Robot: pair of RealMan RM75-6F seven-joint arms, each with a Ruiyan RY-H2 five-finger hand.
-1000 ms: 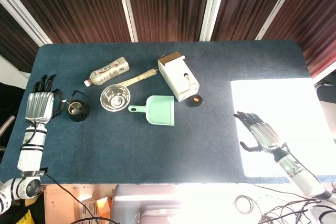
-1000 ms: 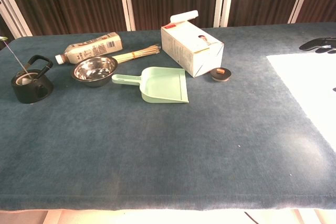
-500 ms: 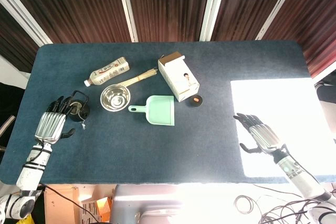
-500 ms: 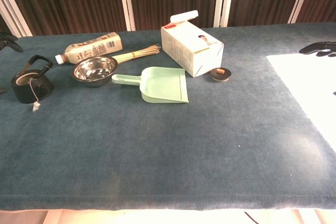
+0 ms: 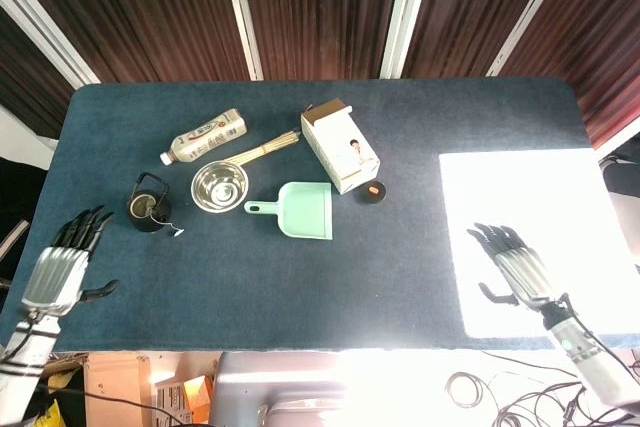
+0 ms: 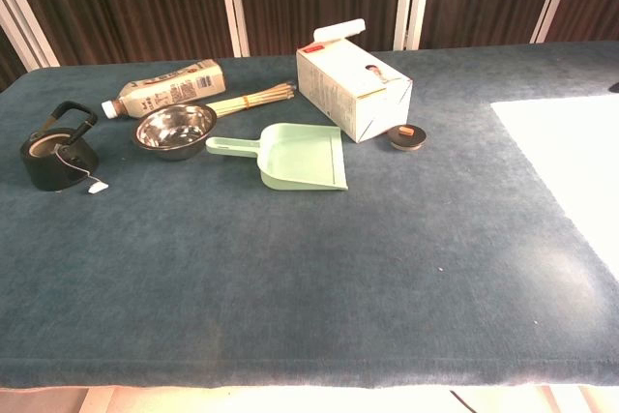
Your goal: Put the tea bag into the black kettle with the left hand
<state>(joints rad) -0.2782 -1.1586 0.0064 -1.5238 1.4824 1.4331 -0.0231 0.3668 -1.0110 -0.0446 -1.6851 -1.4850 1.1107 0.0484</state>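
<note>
— Silver and black, the left hand [image 5: 58, 272] lies near the table's [image 5: 300, 287] left front edge with its fingers spread and nothing in them; where is the tea bag?

— Inside the black kettle [image 5: 148, 208]. Only its string trails over the rim, and the small white tag [image 6: 96, 188] rests on the blue cloth just beside the kettle's base.

— And the right hand [image 5: 518, 270]?

— It hovers over the bright white patch on the right, fingers apart, holding nothing, well apart from everything else.

— What stands around the kettle?

— A steel bowl [image 6: 174, 129] sits just to its right, with a bottle [image 6: 164, 87] lying on its side behind that and a bundle of sticks [image 6: 251, 99] beside the bottle. A green dustpan [image 6: 290, 155] lies in front of the bowl, a white carton [image 6: 354, 84] further right, and a small dark lid [image 6: 407, 137] near the carton. Nothing sits between the left hand and the kettle.

— What has changed from half a second ago?

— The left hand was right at the kettle; it has drawn back toward the table's front corner. The tag has swung from the kettle's front to its right side. The right hand has also pulled nearer the front edge.

— Anything hard to see?

— The chest view shows neither hand, and the bag itself is hidden inside the kettle.
</note>
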